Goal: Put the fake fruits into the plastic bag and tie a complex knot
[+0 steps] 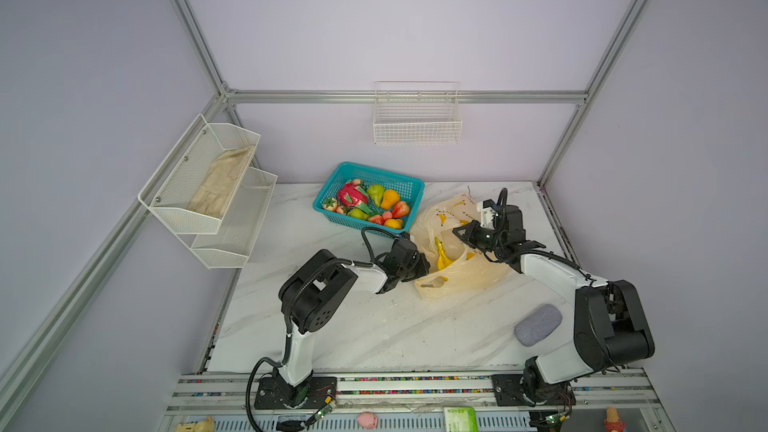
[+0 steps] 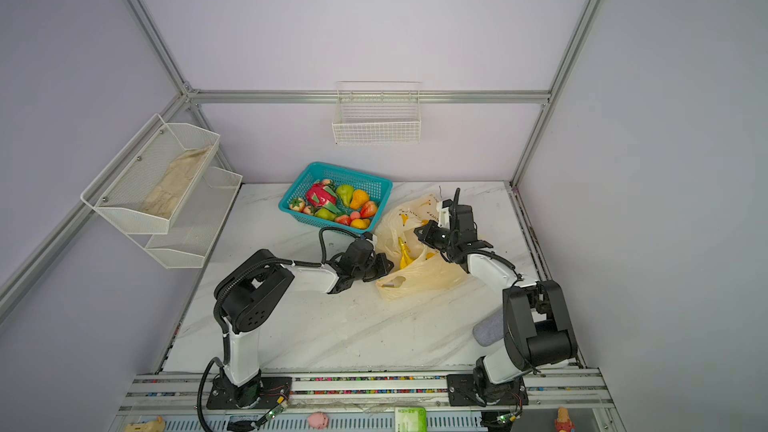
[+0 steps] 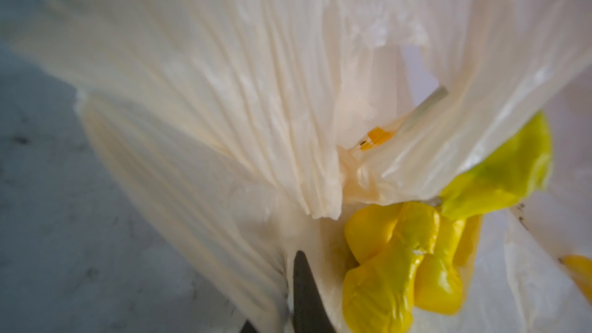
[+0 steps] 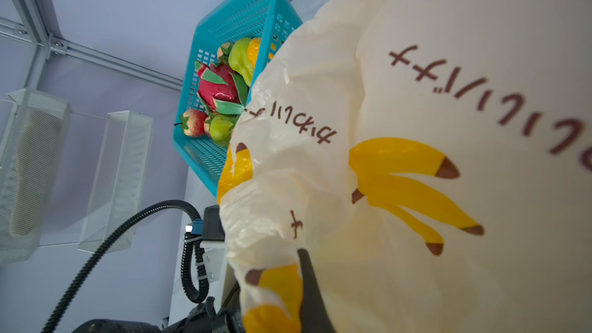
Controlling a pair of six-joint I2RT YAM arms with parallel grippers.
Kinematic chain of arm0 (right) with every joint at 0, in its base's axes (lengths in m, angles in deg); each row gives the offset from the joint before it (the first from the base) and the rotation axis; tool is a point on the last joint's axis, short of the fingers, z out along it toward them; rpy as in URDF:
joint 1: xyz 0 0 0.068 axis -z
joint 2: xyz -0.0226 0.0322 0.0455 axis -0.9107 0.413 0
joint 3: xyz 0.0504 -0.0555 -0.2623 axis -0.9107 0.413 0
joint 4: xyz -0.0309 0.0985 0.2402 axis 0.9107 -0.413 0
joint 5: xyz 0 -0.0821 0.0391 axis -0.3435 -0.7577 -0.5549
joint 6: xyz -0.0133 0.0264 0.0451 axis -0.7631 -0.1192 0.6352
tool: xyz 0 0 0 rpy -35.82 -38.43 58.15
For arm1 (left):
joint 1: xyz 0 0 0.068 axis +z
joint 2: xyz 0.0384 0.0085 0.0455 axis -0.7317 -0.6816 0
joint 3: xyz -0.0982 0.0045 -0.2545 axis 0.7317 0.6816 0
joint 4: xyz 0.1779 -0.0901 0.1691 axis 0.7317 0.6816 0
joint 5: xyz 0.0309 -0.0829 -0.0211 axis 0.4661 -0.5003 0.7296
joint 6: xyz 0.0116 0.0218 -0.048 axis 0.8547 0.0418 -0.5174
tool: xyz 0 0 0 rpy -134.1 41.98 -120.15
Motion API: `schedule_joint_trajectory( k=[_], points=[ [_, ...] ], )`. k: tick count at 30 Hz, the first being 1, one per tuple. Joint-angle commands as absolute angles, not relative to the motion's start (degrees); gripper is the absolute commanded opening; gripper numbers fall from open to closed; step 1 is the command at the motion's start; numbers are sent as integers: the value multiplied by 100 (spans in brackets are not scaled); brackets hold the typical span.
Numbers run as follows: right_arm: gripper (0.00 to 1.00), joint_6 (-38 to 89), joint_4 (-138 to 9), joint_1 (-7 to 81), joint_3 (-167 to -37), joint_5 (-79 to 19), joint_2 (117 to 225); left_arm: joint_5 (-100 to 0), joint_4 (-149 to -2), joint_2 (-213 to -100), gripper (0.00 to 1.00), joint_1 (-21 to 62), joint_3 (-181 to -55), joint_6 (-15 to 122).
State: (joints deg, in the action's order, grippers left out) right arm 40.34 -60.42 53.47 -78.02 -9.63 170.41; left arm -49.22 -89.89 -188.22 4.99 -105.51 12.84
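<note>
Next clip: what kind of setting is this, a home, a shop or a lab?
Most likely a lab test cell: plain walls on an aluminium frame, two robot arms bolted to a rail at a marble-look table, and staged props, a teal basket of fake fruits.

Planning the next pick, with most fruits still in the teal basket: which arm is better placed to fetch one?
Left, probably. The left gripper and right gripper both pinch the plastic bag, but the left is near the basket with nothing between; the raised bag film blocks the right's way.
</note>
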Motion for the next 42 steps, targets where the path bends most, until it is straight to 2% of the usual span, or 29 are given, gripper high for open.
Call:
schedule_joint_trajectory(
  k=[1,6,14,18,25,31,38,42],
  points=[
    [0,3236,-6775,5383,-8229,-1609,16896,-5074,-9364,-18364,0,462,-10870,1504],
    [0,2423,-7736,5383,-8739,-2925,16506,-5449,-9608,-17740,0,447,-10676,1730],
    [0,1921,-8604,5383,-9555,-3868,16313,-6189,-9579,-17012,0,440,-10775,1807],
    [0,1956,-8677,5384,-9719,-3908,16254,-6261,-9265,-16734,0,440,-10849,2001],
    [0,2032,-8589,5385,-9918,-3880,16254,-5787,-8458,-16135,0,442,-10870,2899],
    [0,2385,-8055,5384,-9715,-3006,16331,-5851,-9023,-15966,0,440,-10507,2923],
    [0,2278,-8135,5384,-10144,-3231,16451,-6249,-9138,-16289,0,124,-10721,2859],
    [0,2167,-8334,5383,-10554,-3493,16406,-6271,-9168,-16009,0,151,-10768,2989]
  ],
)
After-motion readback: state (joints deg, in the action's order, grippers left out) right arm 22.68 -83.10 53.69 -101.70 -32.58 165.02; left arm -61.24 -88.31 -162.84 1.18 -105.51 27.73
